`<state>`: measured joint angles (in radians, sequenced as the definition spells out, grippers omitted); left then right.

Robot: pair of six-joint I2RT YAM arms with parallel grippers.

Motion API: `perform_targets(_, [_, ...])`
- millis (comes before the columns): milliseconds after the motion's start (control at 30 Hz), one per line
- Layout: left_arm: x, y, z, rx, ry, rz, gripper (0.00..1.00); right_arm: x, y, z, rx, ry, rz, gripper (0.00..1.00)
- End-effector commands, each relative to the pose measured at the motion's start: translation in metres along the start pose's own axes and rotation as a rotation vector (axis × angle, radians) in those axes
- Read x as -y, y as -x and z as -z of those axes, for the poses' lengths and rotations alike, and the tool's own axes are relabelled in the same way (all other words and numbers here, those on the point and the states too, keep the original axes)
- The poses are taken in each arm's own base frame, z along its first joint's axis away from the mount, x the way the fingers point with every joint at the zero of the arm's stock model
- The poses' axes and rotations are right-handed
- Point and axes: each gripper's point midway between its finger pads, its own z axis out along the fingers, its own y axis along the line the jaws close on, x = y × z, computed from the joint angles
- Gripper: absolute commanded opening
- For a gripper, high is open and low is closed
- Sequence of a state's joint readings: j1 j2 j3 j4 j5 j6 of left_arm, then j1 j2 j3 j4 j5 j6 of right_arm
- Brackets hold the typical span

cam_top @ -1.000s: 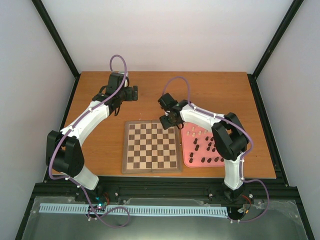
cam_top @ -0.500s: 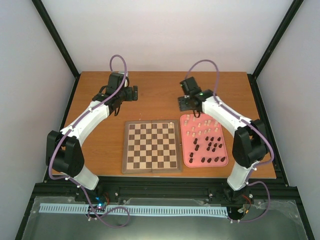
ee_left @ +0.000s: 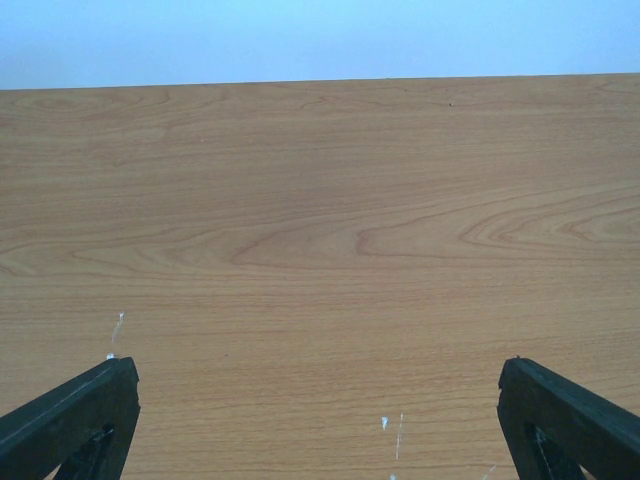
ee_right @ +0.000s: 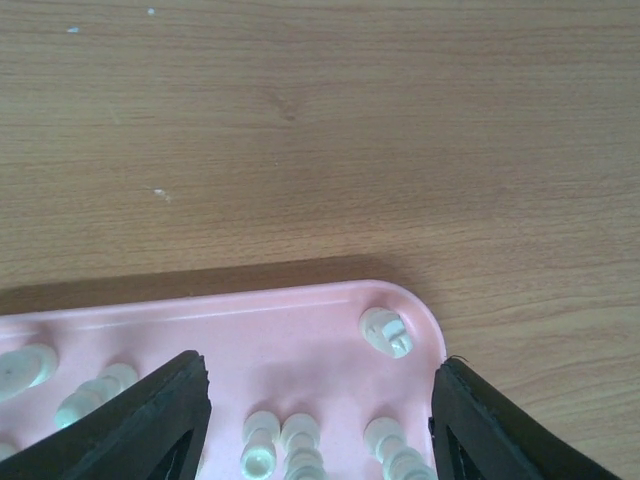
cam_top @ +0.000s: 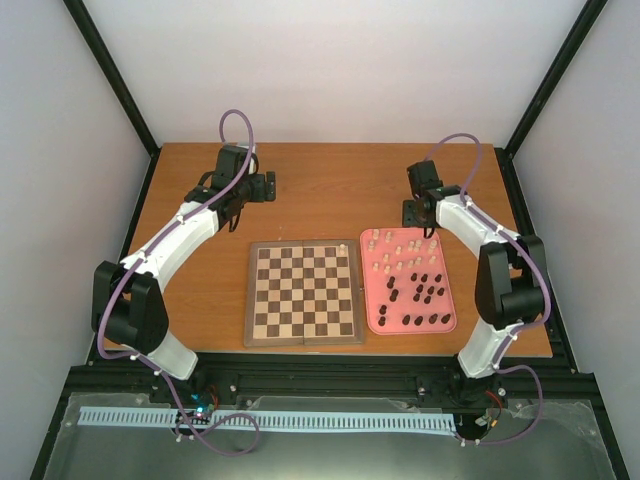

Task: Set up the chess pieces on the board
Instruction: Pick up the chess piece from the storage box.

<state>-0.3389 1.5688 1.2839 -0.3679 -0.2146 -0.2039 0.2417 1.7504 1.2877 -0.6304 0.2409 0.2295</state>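
My right end effector (ee_right: 320,400), fingers apart, hangs over the pink tray's (ee_right: 250,325) far corner, open worktop (ee_right: 320,130) beyond.

On the brown wooden surface (cam_top: 330,180) lies the square wooden checked chessboard (cam_top: 303,295), with the pink rectangular plastic tray (cam_top: 372,290) just right of it. In the tray, cream turned chessmen (cam_top: 400,243) lie behind dark chessmen (cam_top: 425,290). One cream chessman (cam_top: 345,246) stands on the chessboard's far right corner.

Right gripper (cam_top: 418,215) swung from board (cam_top: 300,343) to pink tray (cam_top: 374,300).
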Motion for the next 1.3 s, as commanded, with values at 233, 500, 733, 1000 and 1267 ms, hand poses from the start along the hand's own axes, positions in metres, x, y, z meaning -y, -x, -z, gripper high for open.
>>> perform_targets(233, [0.003, 0.010, 0.006, 0.019, -0.008, -0.006, 1.00, 0.022, -0.007, -0.032, -0.043, -0.058, -0.053, 0.59])
perform_targets(500, [0.003, 0.009, 0.003, 0.011, -0.005, -0.010, 1.00, 0.029, -0.012, -0.049, -0.081, -0.046, -0.071, 0.55])
perform_targets(733, [0.002, 0.009, 0.004, 0.014, -0.002, -0.009, 1.00, 0.029, -0.014, -0.063, -0.107, -0.035, -0.077, 0.52])
perform_targets(1000, [0.003, 0.009, 0.003, 0.011, -0.001, -0.010, 1.00, 0.031, -0.016, -0.068, -0.112, -0.031, -0.084, 0.45])
perform_targets(1267, [0.002, 0.008, 0.002, 0.010, 0.001, -0.011, 1.00, 0.029, -0.012, -0.073, -0.115, -0.018, -0.086, 0.36])
